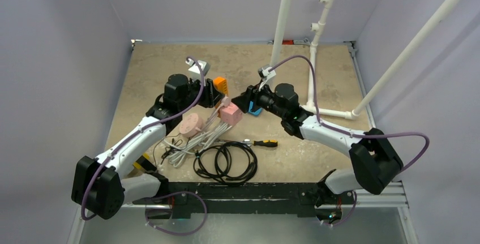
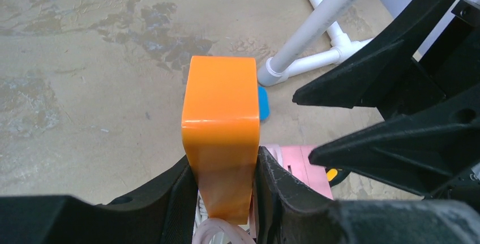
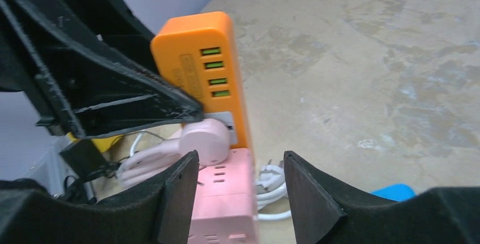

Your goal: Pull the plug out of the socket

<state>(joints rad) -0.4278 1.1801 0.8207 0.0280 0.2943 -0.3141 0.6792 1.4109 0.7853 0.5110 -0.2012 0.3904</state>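
My left gripper (image 2: pixel 225 160) is shut on the orange socket block (image 2: pixel 222 119), which it holds upright above the table. The block's face carries green USB ports and a grey outlet. A pink plug (image 3: pixel 207 135) sits in that outlet, its pale cord trailing left. Just below it is a pink socket cube (image 3: pixel 226 198). My right gripper (image 3: pixel 240 156) is open, with its fingers on either side of the cube's top and just short of the plug, holding nothing. From above, the orange socket block (image 1: pixel 220 84) is between my left gripper (image 1: pixel 213 94) and my right gripper (image 1: pixel 244 99).
A white cable with a loose white plug (image 3: pixel 273 174) lies beside the cube. A black cable coil (image 1: pixel 225 162) and a screwdriver (image 1: pixel 263 142) lie nearer the arm bases. A blue object (image 1: pixel 255 110) sits under the right wrist. White PVC pipes (image 1: pixel 314 57) stand at the back right.
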